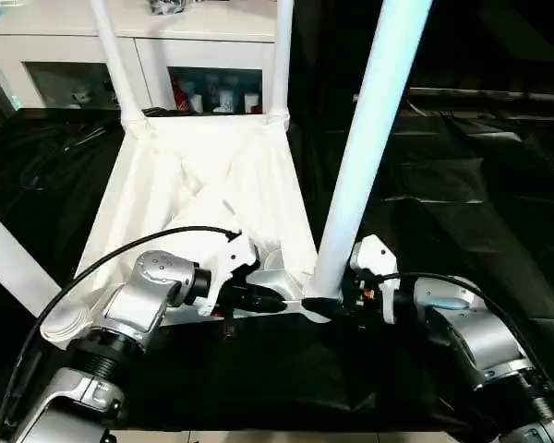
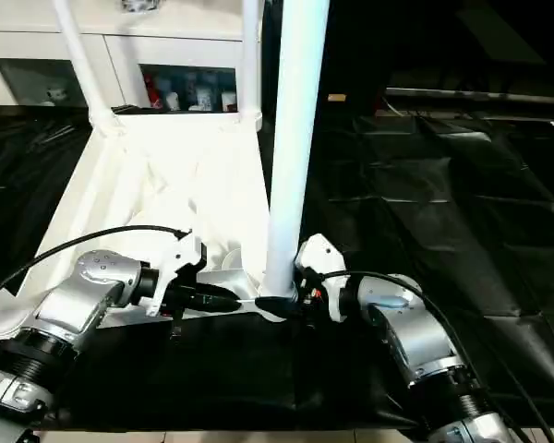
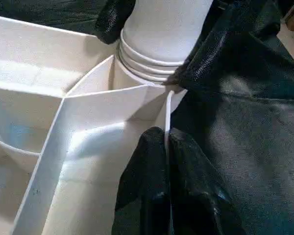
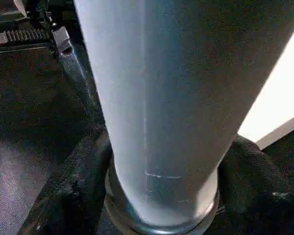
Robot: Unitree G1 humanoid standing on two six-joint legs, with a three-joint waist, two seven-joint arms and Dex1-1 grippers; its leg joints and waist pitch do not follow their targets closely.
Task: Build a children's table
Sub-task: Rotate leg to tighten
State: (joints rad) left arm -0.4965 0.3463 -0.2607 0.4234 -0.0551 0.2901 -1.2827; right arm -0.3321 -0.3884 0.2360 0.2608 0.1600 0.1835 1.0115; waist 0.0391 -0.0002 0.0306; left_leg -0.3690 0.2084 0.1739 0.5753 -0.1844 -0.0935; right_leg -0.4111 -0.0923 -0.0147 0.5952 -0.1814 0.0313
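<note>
The white tabletop (image 1: 203, 175) lies upside down on a black sheet, ribs facing up. Two white legs (image 1: 115, 55) (image 1: 282, 55) stand in its far corner sockets. Another leg (image 1: 9, 258) rises at the near left. A fourth leg (image 1: 369, 138) stands in the near right socket. My right gripper (image 1: 325, 306) is shut on the base of that fourth leg, and in the right wrist view one black finger (image 4: 73, 196) presses each side of the leg (image 4: 176, 98). My left gripper (image 3: 166, 134) is shut on the tabletop's thin near rim (image 3: 167, 107), just beside that socket.
A white cabinet with glass doors (image 1: 92, 55) stands behind the tabletop. The black sheet (image 1: 462, 203) covers the surface to the right and front. Its front edge runs along the bottom, close under my forearms.
</note>
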